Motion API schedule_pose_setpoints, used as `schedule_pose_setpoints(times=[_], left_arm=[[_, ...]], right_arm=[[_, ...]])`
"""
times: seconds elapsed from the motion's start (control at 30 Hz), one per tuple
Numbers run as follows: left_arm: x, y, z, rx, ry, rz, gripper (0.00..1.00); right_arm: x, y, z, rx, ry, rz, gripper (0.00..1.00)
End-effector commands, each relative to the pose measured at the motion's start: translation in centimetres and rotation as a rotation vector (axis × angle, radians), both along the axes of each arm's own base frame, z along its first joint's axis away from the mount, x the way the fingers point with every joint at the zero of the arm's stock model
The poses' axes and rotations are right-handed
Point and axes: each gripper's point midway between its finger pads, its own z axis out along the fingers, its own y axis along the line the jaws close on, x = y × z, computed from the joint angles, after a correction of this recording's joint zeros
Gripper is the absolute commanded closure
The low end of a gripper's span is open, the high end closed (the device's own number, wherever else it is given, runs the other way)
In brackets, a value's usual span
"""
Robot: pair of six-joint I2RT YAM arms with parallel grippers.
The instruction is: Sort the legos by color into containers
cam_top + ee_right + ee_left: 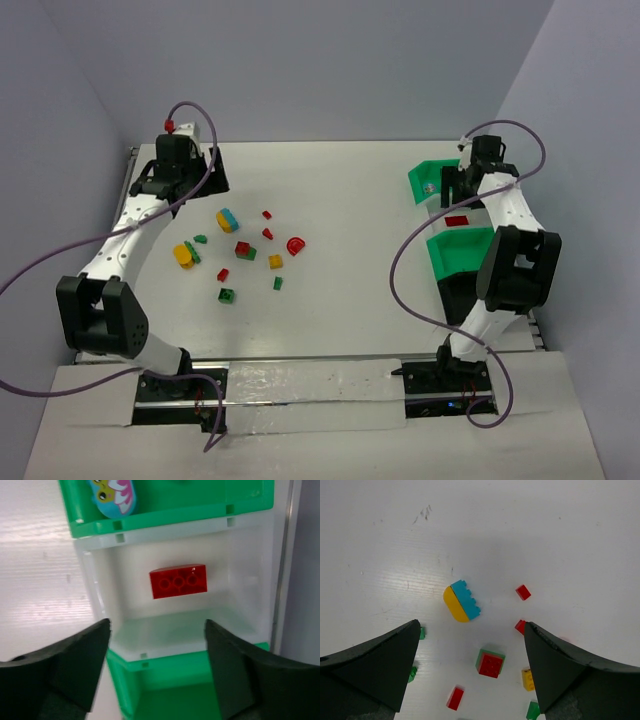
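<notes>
Several legos lie loose on the white table left of centre: a yellow-and-blue piece (227, 220) (461, 601), a red brick on a green one (244, 250) (490, 664), a red arch (295, 244), small red (523, 592), yellow (183, 255) and green (227, 295) ones. My left gripper (198, 178) (471, 630) is open and empty above them. My right gripper (458, 190) (156, 627) is open and empty over the containers at the right. A red brick (178, 581) lies in a white bin (95, 580), between two green bins (432, 180) (190, 695).
The far green bin (165, 515) holds a light-blue piece with a cartoon face (112, 495). The bins stand in a row along the table's right edge (540, 330). Purple cables (400, 270) loop beside both arms. Grey walls close in the back and sides.
</notes>
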Motion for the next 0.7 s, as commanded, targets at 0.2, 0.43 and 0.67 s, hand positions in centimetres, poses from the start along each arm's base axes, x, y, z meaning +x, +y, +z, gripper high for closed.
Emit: schedule_pose_setpoints(times=[0.2,0.43,0.67], left_arm=[[-0.1,1.3,-4.9,0.040,0.104,0.225,0.10],[0.1,0.8,-9.4,0.027,0.233,0.301,0.11],[1.0,-0.3,-13.2,0.026,0.317,0.277,0.12]], right_arm=[[1.3,6.3,9.6,0.083,-0.238,0.093,0.08],[1.2,9.5,9.8,0.110,-0.242,0.148,0.07],[1.1,14.2,10.7,0.184,-0.260,0.239,0.06]])
